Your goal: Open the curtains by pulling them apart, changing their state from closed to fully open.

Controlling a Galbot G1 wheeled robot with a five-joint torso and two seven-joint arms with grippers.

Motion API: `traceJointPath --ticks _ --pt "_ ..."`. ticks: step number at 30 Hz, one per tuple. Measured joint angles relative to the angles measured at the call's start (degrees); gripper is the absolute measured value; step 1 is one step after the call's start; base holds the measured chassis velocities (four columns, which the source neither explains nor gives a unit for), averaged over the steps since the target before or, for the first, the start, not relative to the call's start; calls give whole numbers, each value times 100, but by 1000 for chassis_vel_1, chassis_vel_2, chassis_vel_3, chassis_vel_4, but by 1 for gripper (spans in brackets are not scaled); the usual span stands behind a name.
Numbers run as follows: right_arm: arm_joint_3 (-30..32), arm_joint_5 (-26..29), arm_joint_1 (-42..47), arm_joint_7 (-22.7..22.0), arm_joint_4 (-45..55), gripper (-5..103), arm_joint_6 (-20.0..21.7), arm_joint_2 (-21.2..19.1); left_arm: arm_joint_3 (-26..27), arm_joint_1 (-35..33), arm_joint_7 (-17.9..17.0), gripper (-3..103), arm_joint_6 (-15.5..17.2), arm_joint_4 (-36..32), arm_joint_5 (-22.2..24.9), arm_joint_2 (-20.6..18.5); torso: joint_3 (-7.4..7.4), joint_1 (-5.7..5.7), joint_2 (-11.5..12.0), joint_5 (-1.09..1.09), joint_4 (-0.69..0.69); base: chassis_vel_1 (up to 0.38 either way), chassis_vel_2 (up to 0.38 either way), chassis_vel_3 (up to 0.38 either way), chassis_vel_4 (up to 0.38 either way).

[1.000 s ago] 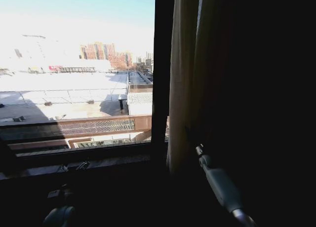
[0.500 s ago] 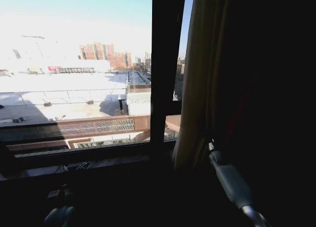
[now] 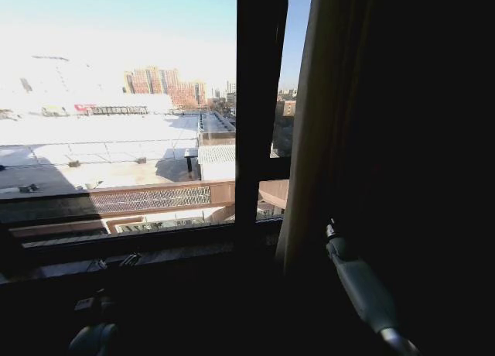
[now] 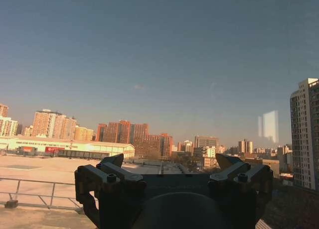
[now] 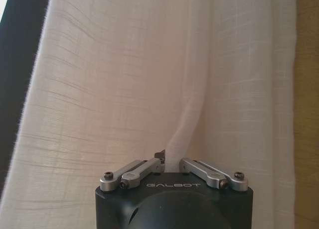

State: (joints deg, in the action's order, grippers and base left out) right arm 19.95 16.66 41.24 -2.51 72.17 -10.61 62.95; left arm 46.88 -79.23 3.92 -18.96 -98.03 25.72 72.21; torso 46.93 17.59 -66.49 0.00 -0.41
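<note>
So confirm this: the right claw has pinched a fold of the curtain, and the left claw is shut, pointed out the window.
Wrong on the left claw: the left wrist view shows it open, fingers spread, pointed out the window. The rest holds: the right wrist view shows the right claw pinching a fold of the curtain.

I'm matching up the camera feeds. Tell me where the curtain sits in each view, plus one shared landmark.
Head view: the curtain hangs right of the dark window frame, with the right end effector at its lower part.
Right wrist view: the curtain spans the picture, a fold pinched in the right end effector.
Left wrist view: the open left end effector faces sky and city.
Shared landmark: the window frame, beside the curtain.
</note>
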Motion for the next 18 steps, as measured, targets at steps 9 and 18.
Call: traceJointPath --ticks 9,18 --pt "-109 298 831 588 965 35 66 -90 0 0 0 100 0 -1 0 0 -1 0 0 -1 -2 0 0 0 0" --pt "62 281 1324 684 1294 56 -4 -180 0 0 0 100 0 0 0 0 -1 -1 0 0 -3 0 0 0 0"
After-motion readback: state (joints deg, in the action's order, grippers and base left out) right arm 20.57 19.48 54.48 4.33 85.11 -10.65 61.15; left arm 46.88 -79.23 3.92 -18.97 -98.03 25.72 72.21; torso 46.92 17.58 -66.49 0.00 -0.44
